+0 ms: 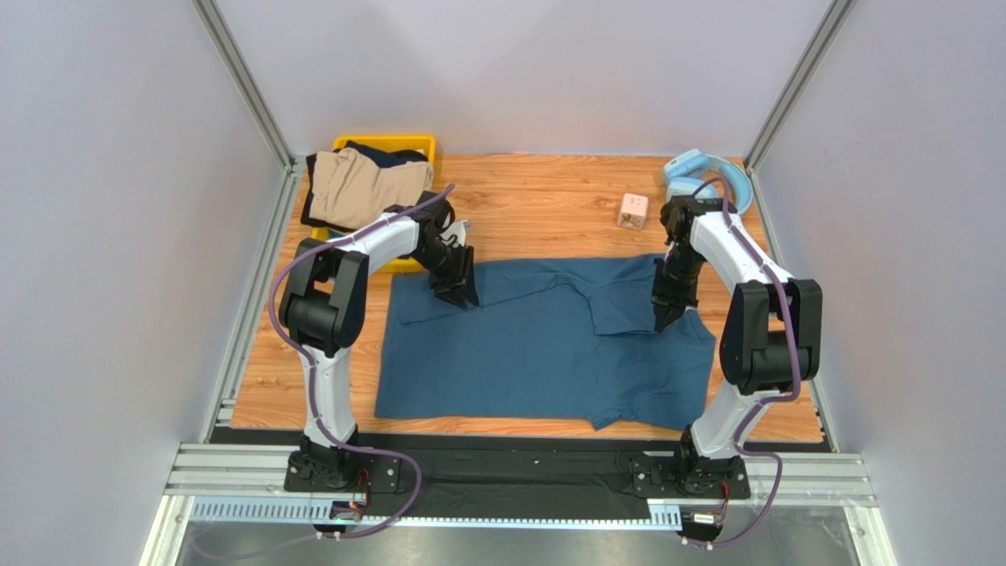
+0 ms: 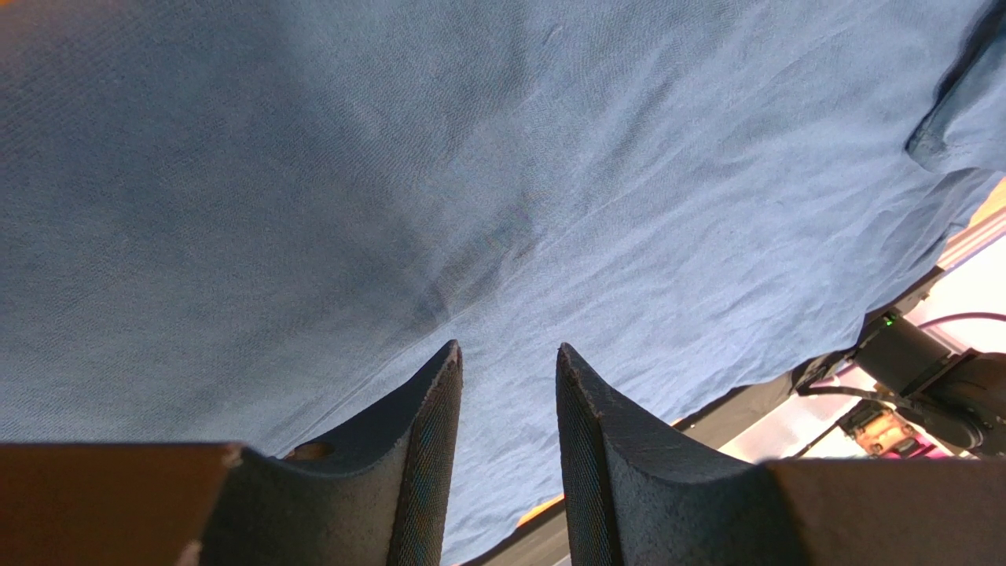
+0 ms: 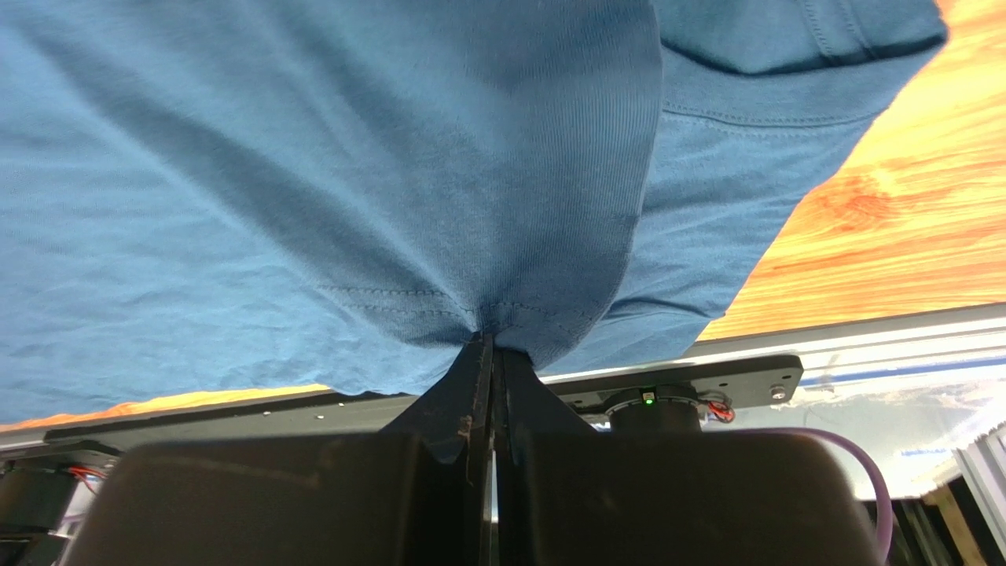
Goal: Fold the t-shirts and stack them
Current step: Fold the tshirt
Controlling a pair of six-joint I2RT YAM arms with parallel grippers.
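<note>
While the teal-blue t-shirt (image 1: 520, 354) lies spread on the counter (image 1: 543, 201) just before the yellow bin (image 1: 419, 145) | left gripper (image 1: 458, 295) at the shirt corner nearest the bin, jaws apart above cloth | right gripper (image 1: 661, 321) well apart from the bin, jaws clamped on the shirt's hem | tan t-shirt (image 1: 360, 186) bunched atop the bin

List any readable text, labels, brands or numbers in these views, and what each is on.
No readable text in any view.
Large dark teal-blue cloth t-shirt: plain, with no print or tag showing.
Small light wooden cube: any marking is too small to tell.
Yellow plastic bin: no label visible.
Light-blue headphones: no brand visible.
</note>
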